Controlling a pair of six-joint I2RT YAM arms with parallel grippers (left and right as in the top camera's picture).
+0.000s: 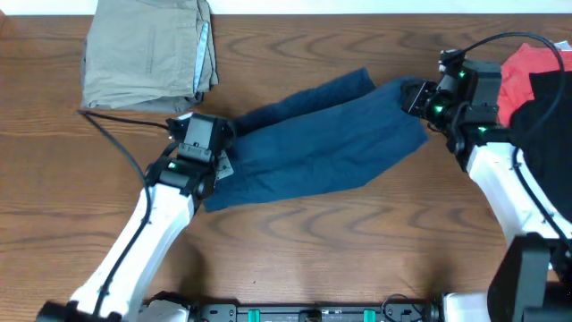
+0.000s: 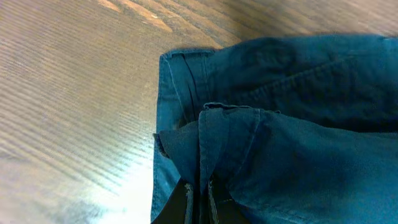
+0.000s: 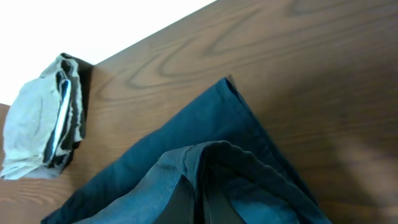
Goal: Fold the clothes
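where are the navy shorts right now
In the overhead view the navy shorts lie stretched across the middle of the table, between the folded khaki garment at the far left and the red garment at the right edge.

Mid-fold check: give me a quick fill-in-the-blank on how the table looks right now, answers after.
1. The left gripper and right gripper are both ___ on the shorts.
2. The folded khaki garment lies at the far ___ corner of the table.
3. The red garment and black garment lie at the table's ___ edge.
Missing words: shut; left; right.
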